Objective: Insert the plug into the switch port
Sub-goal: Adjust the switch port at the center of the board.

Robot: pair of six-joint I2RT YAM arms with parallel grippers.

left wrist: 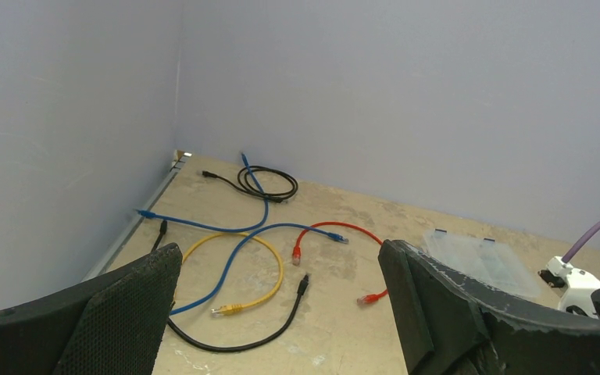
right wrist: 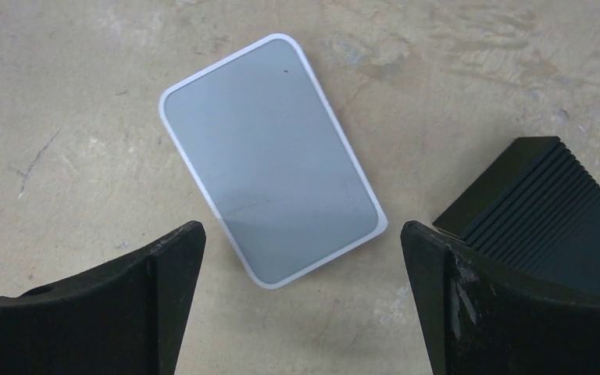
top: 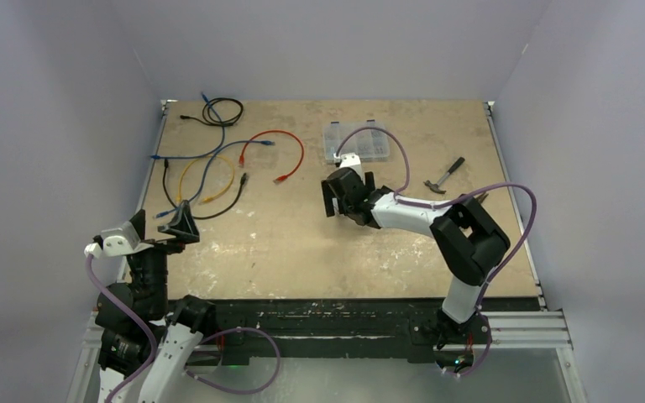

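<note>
- Table (top: 302, 252): worn wooden top.
- Right gripper (right wrist: 301, 242): jaws stood wide apart, gripped nothing, hovered over switch (right wrist: 269, 160) near table centre, toward 1 o'clock.
- Left gripper (left wrist: 280, 262): jaws wide apart, empty, at 8 o'clock edge.
- Clear organizer box (top: 354, 143): lay at 1 o'clock.
- Cables (left wrist: 340, 225) with plugs: lay loose at 10 o'clock, well apart from switch.
- Hammer (top: 445, 176): 2 o'clock.
- Black ribbed block (right wrist: 539, 211): at switch's 3 o'clock in wrist view.

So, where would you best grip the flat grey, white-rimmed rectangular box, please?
Probably across its long edges, from straight above: the flat grey, white-rimmed rectangular box lies flat and skewed on the table, so the open right gripper would need rotating to square up.
</note>
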